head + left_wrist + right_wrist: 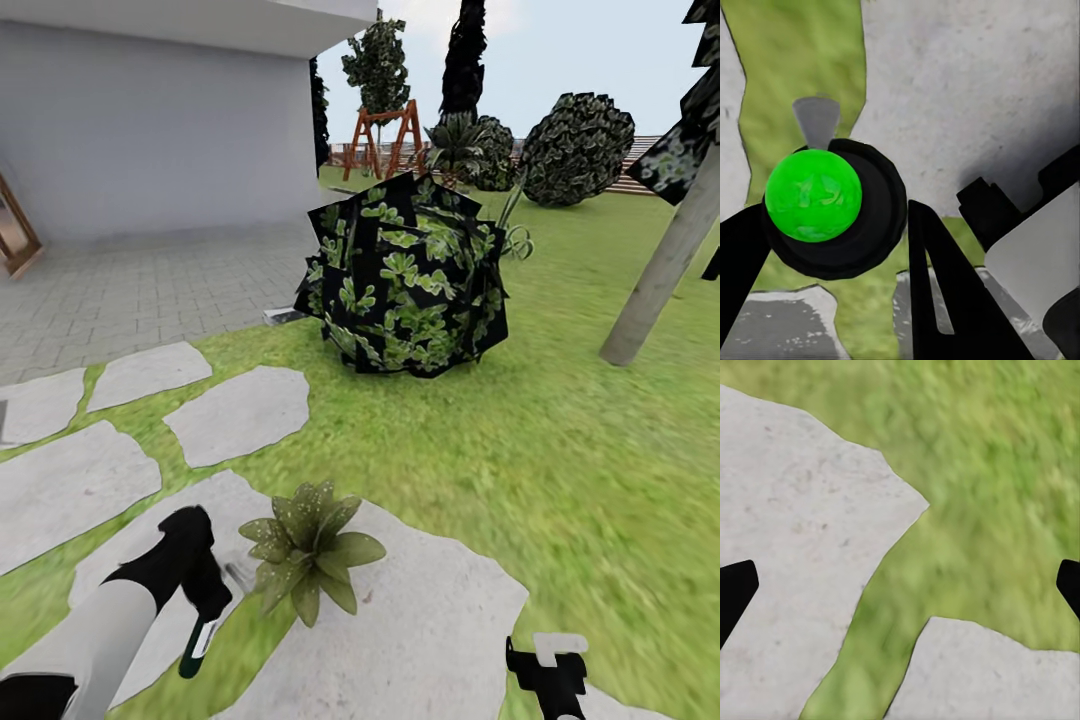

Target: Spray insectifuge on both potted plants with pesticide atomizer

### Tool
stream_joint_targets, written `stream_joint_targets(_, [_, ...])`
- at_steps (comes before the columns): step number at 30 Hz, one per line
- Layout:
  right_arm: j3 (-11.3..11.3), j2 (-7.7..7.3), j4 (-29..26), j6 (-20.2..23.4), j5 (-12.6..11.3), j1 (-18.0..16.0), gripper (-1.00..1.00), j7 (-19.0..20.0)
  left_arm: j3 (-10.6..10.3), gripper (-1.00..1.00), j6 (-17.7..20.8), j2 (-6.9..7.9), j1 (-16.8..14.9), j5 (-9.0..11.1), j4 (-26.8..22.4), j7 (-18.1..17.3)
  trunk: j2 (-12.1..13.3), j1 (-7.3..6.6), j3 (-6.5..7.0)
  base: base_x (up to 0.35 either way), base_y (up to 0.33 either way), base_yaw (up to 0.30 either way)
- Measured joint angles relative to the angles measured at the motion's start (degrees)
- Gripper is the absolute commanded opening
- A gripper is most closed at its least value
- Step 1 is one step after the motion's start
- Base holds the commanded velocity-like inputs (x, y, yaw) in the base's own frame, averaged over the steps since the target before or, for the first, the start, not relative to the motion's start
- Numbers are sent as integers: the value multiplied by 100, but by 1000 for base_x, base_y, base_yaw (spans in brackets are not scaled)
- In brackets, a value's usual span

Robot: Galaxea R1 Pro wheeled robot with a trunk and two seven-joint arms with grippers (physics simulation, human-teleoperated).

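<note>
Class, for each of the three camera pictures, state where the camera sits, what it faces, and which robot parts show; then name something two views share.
Head view: high on the robot, facing down over grey stepping stones and a small green-leaved potted plant; both arms show.
Left wrist view: on the left gripper, shut on the dark green spray bottle.
Right wrist view: looking past the open right gripper at grass.
Shared: the bottle, head and left wrist views.

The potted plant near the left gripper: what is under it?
The potted plant sits on a grey stepping stone, beside a grass strip. Its leaves cover the pot, so the pot cannot be seen.
</note>
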Motion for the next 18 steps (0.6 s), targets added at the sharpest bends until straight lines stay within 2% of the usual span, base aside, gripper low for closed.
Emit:
stream_joint_targets(7, [0, 0, 1, 1, 0, 0, 100, 0, -4, -100, -2, -5, 24, -24, 51, -23, 0, 0, 0, 0, -28, 156])
stream_joint_targets(14, [0, -24, 0, -2, 8, 0, 100, -2, 3, -100, 6, -8, 23, -22, 10, -18, 0, 0, 0, -7, -254, 6])
stream_joint_targets(18, [1, -24, 0, 1, 7, 0, 100, -2, 8, -100, 13, -11, -19, -21, 2, -19, 0, 2, 0, -176, -209, 0])
